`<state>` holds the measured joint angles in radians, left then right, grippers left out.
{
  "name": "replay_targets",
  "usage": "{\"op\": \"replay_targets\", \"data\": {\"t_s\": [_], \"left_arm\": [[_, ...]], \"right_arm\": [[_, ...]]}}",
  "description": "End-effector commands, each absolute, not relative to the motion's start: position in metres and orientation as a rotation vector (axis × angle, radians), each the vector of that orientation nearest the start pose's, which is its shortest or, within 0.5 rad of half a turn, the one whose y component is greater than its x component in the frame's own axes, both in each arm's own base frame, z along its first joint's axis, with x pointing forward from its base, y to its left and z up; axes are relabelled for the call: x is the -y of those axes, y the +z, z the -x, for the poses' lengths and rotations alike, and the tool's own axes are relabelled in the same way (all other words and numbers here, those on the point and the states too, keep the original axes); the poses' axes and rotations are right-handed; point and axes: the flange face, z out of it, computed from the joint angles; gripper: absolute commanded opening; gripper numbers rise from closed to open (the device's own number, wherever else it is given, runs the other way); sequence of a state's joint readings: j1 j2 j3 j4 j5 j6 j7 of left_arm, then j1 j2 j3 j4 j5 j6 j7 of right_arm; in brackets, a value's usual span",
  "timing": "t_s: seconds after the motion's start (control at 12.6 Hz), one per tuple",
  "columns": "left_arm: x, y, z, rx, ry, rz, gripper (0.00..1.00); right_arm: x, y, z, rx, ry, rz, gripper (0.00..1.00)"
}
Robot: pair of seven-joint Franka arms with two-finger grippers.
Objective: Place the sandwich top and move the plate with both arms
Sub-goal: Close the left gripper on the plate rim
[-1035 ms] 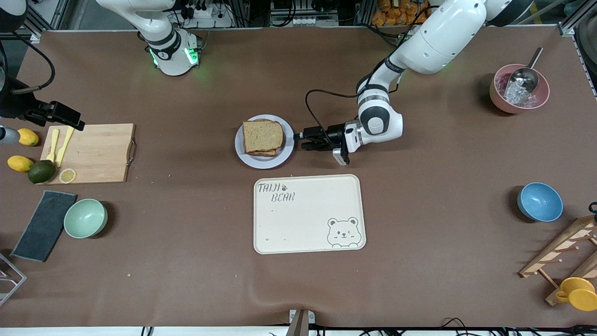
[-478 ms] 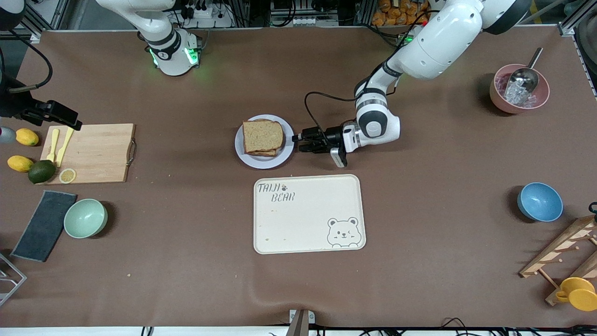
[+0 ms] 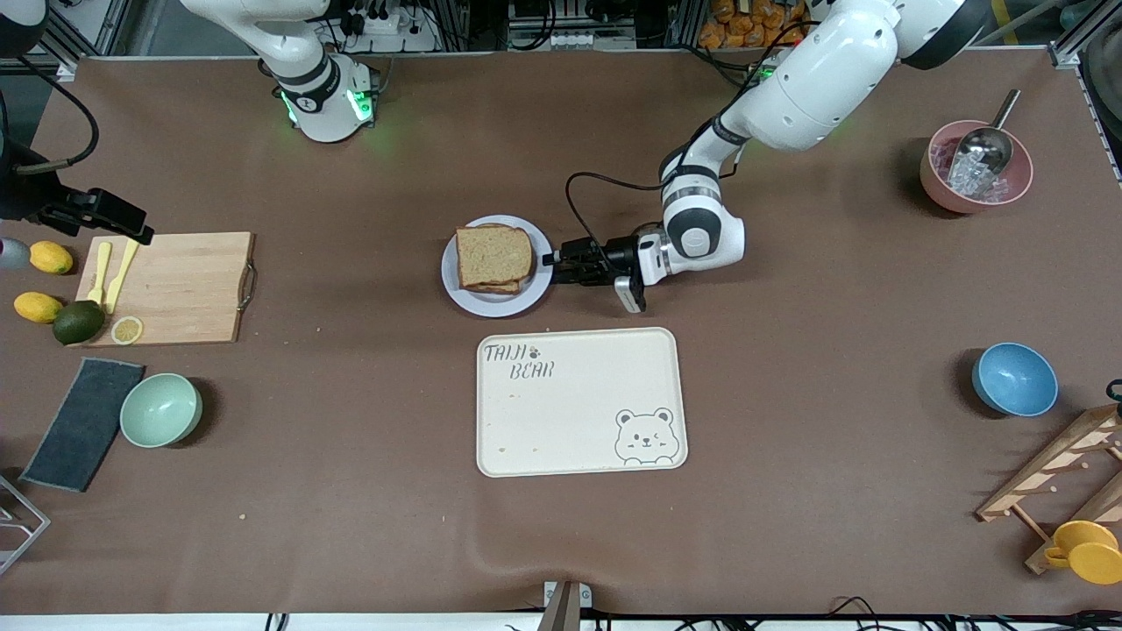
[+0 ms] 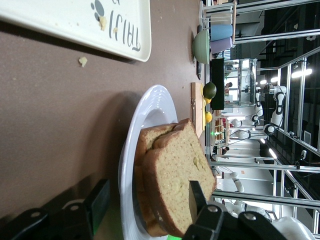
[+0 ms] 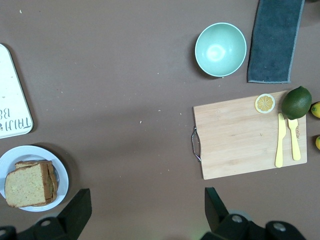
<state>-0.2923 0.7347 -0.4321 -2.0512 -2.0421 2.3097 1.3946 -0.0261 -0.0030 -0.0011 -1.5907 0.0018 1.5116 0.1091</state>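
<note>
The sandwich top point(image 3: 493, 254) lies on the stacked bread on the pale plate point(image 3: 493, 304) at mid-table. My left gripper point(image 3: 552, 260) lies low at the plate's edge toward the left arm's end. In the left wrist view the left gripper point(image 4: 146, 197) is open. One finger point(image 4: 97, 200) is down by the table beside the plate rim point(image 4: 150, 107), the other point(image 4: 196, 195) at the rim just short of the sandwich top point(image 4: 175, 170), with gaps showing. My right gripper point(image 5: 145, 200) hangs open and empty, high above the table near the cutting board, with the plate point(image 5: 30, 151) off to one side.
A cream bear tray point(image 3: 578, 403) lies just nearer the camera than the plate. Toward the right arm's end are a cutting board point(image 3: 166, 287), lemons, a mint bowl point(image 3: 160, 409) and a dark cloth point(image 3: 83, 423). Toward the left arm's end are a pink ice bowl point(image 3: 976, 166), a blue bowl point(image 3: 1014, 379) and a wooden rack.
My left gripper has slid toward the plate until its fingertips reach the rim, and its jaws have narrowed. The right arm has barely moved.
</note>
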Motion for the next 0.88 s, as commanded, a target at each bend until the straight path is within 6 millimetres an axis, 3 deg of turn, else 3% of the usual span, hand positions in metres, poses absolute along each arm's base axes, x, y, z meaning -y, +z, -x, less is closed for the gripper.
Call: {"op": "replay_targets", "data": {"t_s": [0.0,0.24,0.8], "left_arm": [[0.401,0.090,-0.401,0.025,0.078,-1.837,0.71],[0.402,0.080,-0.401,0.024,0.104,-1.831,0.65],[0.411,0.075,-0.393,0.037,0.093,-1.829,0.57]], "right_arm": [[0.015,0.617,-0.545,-0.238,0.122,3.150,1.00],[0.016,0.611,-0.546,-0.233,0.144,3.149,1.00],[0.015,0.611,-0.544,-0.228,0.159,3.149,1.00]]}}
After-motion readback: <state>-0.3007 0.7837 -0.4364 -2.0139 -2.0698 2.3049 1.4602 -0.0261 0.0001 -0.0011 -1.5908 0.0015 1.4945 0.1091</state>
